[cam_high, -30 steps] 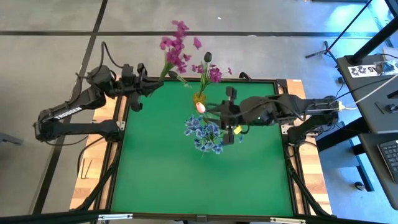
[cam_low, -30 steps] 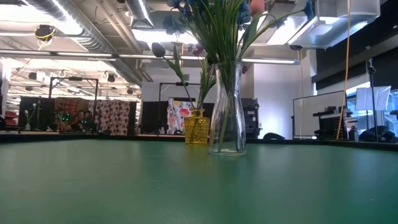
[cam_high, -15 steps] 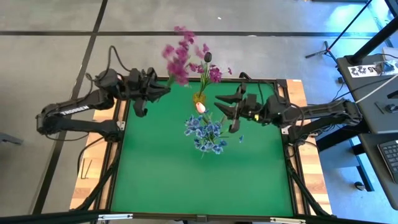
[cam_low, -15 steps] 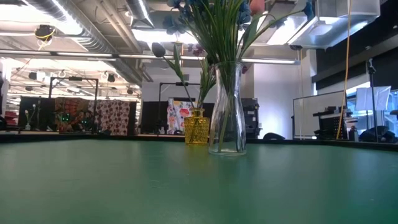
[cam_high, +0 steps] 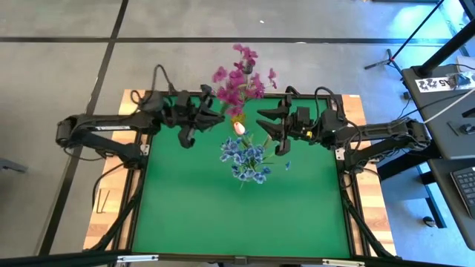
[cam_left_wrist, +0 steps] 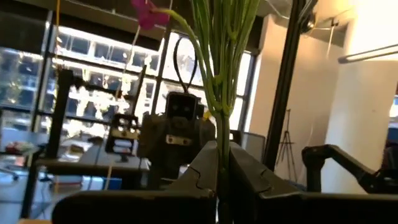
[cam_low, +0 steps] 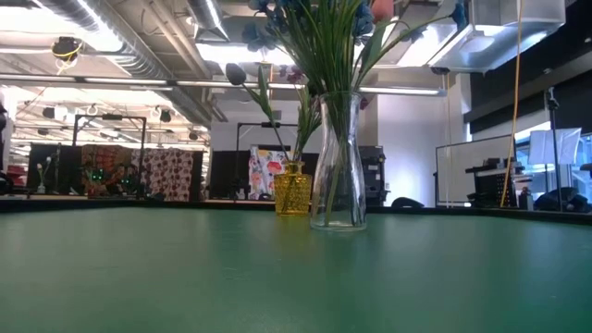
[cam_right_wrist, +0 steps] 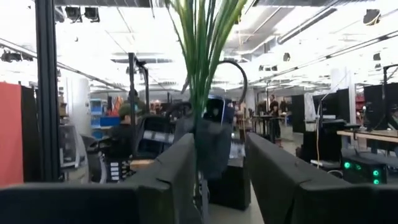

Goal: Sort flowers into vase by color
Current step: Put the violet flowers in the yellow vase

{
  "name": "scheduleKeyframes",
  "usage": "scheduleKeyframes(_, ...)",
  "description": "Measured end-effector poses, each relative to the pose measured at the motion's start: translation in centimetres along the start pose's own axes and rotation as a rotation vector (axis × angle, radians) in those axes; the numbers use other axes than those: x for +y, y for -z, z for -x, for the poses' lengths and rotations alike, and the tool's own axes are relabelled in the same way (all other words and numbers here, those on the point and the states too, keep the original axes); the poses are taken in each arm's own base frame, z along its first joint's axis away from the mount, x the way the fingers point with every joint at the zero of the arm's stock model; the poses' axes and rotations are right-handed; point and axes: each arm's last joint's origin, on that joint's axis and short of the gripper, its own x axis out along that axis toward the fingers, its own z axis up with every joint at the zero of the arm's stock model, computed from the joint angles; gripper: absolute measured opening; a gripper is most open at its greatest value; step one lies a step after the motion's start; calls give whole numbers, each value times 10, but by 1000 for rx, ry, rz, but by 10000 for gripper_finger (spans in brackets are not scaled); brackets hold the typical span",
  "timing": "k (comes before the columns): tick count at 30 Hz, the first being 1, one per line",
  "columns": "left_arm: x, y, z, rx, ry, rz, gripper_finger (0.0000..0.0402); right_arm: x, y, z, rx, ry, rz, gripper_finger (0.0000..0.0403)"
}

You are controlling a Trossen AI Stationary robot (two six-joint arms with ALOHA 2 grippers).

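High view – left pincer (cam_high: 210,117): at the far edge of the green surface (cam_high: 223,215), clamped on green stems of a magenta blossom spray (cam_high: 239,78) raised above the yellow vase (cam_high: 237,117).
High view – right pincer (cam_high: 269,128): fingers parted around nothing, just beside the blue blossom spray (cam_high: 246,162).
High view – tulip bud: white-pink tulip bud (cam_high: 239,127) between the two pincers, beside the blue blossoms.
Low view – vases: clear glass vase (cam_low: 337,166) upright on the surface, full of green stems; small yellow vase just beside it, farther back, with a few stems.
Low view – arms: neither pincer visible.
Left wrist view – grip: dark fingers (cam_left_wrist: 202,177) pressed shut on a bundle of green stems (cam_left_wrist: 221,74); one magenta bloom at the stems' far end.
Right wrist view – gap: fingers (cam_right_wrist: 171,171) apart, stems in line with the gap — farther off, not touched.
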Motion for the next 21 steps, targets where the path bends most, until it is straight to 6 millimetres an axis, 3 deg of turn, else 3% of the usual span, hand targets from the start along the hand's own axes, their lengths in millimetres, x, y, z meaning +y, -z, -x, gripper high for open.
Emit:
scheduleKeyframes(11, 12, 24, -54, 45, -46, 44, 10, 2, 14, -22, 29, 3, 3, 202)
scheduleKeyframes(17, 16, 31, -60, 99, -60, 62, 10, 3, 10, -31, 12, 3, 8, 209)
scheduleKeyframes(21, 16, 34, -60, 129, -68, 71, 10, 3, 9, -31, 9, 4, 8, 188)
